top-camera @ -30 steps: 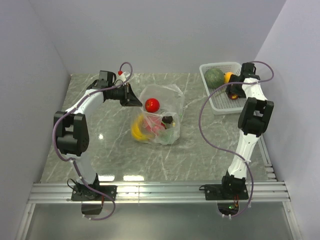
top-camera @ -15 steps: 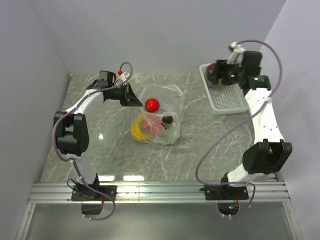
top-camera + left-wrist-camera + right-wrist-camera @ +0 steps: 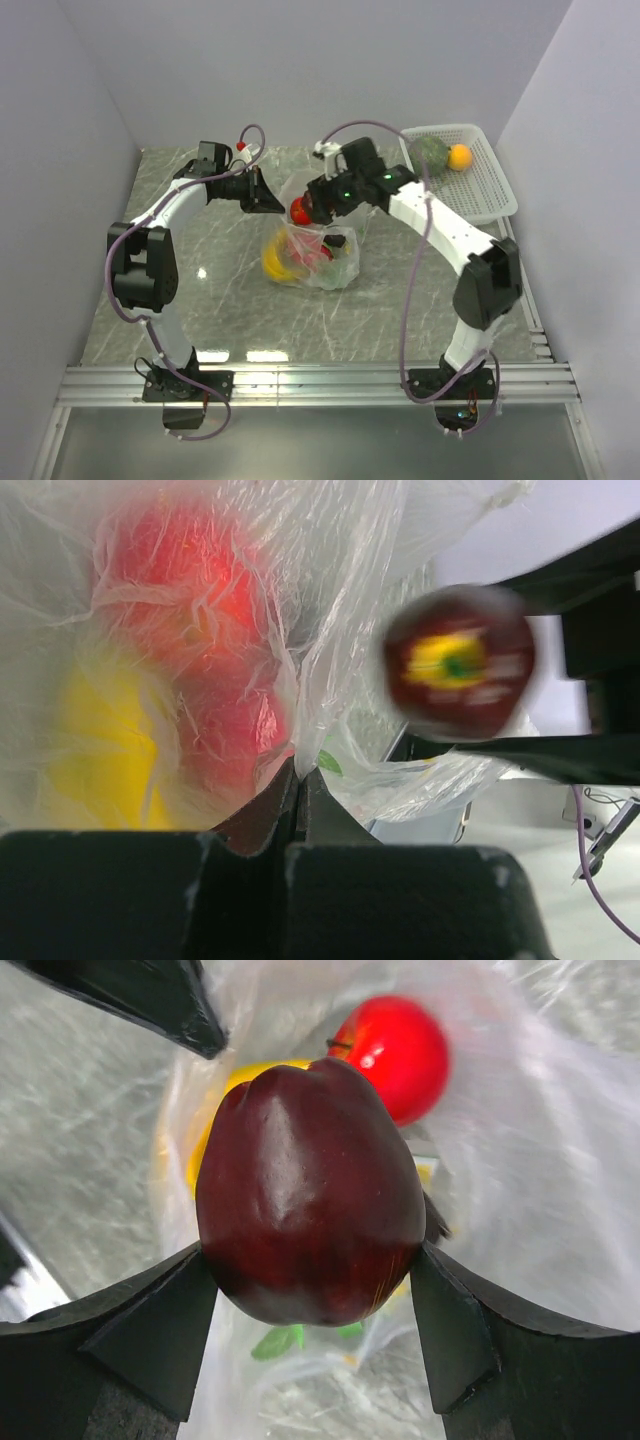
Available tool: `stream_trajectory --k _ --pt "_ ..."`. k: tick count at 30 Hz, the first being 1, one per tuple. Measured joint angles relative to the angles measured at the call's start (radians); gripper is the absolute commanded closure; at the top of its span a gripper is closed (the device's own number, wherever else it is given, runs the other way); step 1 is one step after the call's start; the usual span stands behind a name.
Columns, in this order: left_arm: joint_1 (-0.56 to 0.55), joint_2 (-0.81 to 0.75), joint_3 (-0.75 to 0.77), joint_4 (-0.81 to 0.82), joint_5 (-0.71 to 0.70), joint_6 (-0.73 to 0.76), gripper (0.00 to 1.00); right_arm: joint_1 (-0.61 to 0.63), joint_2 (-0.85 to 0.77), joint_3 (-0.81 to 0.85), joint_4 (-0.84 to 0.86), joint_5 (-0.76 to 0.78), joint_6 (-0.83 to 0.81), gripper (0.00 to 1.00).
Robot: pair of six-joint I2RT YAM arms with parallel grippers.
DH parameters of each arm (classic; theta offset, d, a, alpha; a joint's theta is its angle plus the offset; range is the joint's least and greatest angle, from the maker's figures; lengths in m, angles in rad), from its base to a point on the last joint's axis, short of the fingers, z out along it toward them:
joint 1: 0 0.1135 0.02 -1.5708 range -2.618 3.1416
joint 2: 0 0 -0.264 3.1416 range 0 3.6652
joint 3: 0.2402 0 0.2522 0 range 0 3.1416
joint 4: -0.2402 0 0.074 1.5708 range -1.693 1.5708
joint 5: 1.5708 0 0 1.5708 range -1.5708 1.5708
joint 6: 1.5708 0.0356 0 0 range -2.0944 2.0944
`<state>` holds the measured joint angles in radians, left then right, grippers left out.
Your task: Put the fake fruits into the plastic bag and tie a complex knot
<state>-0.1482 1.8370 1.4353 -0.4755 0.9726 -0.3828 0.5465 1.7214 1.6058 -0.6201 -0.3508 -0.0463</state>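
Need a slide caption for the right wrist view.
Right gripper holding a dark red fruit above the plastic bag and red apple.

glossy dark-red fruit [image 3: 310, 1195], crinkly clear plastic bag [image 3: 340, 580]

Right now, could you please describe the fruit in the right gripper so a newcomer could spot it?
On the marble table, find the clear plastic bag at its centre. Over its mouth the right gripper clamps a dark maroon apple, far darker than the bright red apple in the bag.
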Motion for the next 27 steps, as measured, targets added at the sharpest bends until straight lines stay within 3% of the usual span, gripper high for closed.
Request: stream_trajectory --k 7,15,18,19,22,27 --pt "0.0 0.0 0.025 -0.025 0.007 0.005 1.0 0.051 0.192 0.068 -0.001 0.188 0.0 0.64" --pt "0.0 0.0 0.042 -0.027 0.019 0.008 0.99 0.075 0.182 -0.01 0.022 0.289 -0.03 0.63" --pt "0.0 0.0 0.051 -0.031 0.026 0.009 1.0 0.092 0.188 -0.011 0.024 0.334 -0.03 0.47" --pt "0.0 0.0 0.054 -0.031 0.029 0.009 1.0 0.098 0.189 -0.011 0.025 0.353 -0.029 0.35" --pt "0.0 0.0 0.057 -0.031 0.034 0.02 0.99 0.101 0.193 -0.011 0.025 0.384 -0.025 0.15" --pt "0.0 0.0 0.057 -0.039 0.033 0.027 1.0 0.1 0.183 -0.011 0.017 0.38 -0.015 0.04"
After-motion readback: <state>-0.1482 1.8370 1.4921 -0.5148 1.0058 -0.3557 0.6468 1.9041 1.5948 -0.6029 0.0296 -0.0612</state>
